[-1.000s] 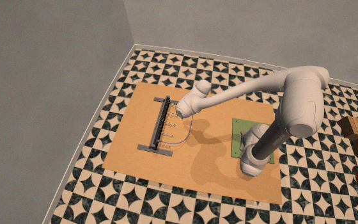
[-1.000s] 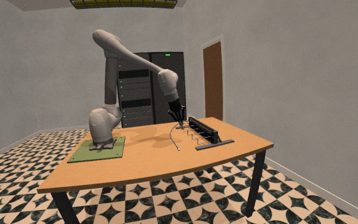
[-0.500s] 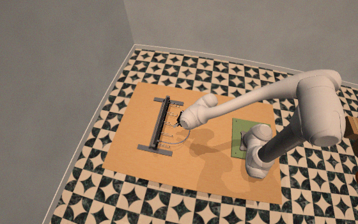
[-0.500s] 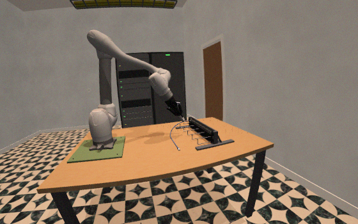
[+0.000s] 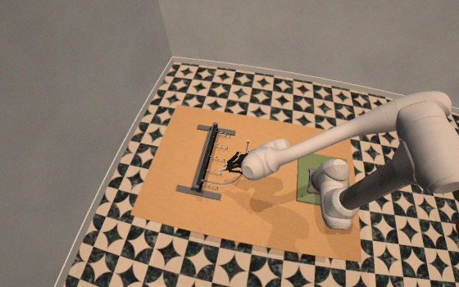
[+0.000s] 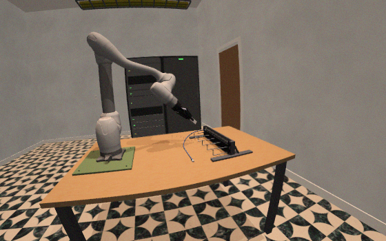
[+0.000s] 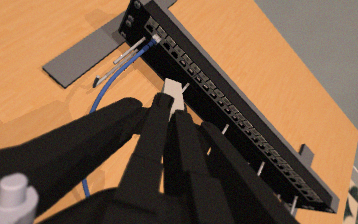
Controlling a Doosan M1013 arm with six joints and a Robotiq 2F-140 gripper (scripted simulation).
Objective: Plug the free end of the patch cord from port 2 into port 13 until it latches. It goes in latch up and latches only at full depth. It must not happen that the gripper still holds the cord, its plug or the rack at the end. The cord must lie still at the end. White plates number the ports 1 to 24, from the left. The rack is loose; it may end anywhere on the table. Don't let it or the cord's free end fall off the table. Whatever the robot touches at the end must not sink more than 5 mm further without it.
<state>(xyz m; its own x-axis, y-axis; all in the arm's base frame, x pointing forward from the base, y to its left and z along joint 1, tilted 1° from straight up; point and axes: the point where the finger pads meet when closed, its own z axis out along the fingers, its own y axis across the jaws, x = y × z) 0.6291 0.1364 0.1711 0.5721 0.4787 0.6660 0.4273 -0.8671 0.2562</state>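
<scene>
The black patch panel rack (image 5: 204, 157) (image 6: 221, 138) (image 7: 240, 120) stands on the wooden table (image 5: 261, 221) (image 6: 158, 179). The blue patch cord (image 5: 228, 182) (image 6: 185, 144) (image 7: 111, 82) is plugged into a port near the rack's left end and curves away over the table. Its free plug (image 5: 247, 143) (image 6: 193, 160) lies on the table top, apart from the fingers. My gripper (image 5: 222, 168) (image 6: 194, 121) (image 7: 168, 93) hangs tilted in the air in front of the rack's port face. Its fingers are shut pad to pad with nothing between them.
Thin metal rods (image 6: 209, 146) (image 7: 130, 50) stick out from the rack's front toward the arm. The arm's base stands on a green plate (image 5: 304, 180) (image 6: 103, 163). A dark server cabinet (image 6: 185, 89) and a door (image 6: 229, 86) stand behind the table.
</scene>
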